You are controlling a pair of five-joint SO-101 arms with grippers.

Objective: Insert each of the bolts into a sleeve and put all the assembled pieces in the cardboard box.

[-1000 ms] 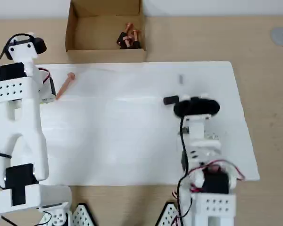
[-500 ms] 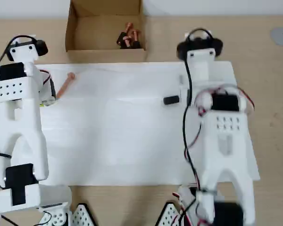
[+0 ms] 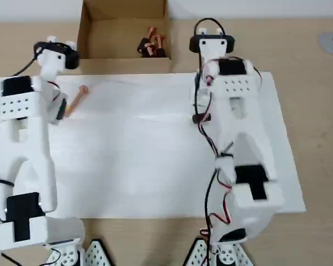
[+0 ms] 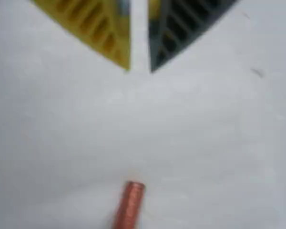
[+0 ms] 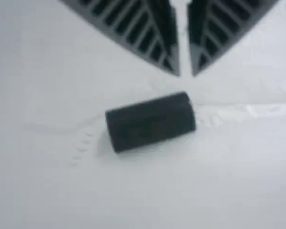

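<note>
Left wrist view shows me the left tool hanging over the white sheet. Its yellow and black fingers are drawn almost together, with only a thin slit between the tips and nothing held. The copper bolt lies on the sheet a little apart from those tips, with its threaded end pointing toward them.

On the right wrist view I read much the same for the right tool: two dark fingers nearly closed, a narrow gap between them, empty. The black sleeve lies on its side on the sheet just beside the tips. I cannot tell whether they touch it.

From the high view, the bolt lies at an angle near the sheet's far left corner, close against the left arm. The sleeve is to the right of the sheet's middle, partly tucked under the right arm, so the two parts are well apart. The cardboard box stands on the table just past the sheet's far edge, between the two arms' heads. Inside it, a small cluster of assembled pieces sits in the right-hand front corner, copper heads and black sleeves bunched together.
</note>
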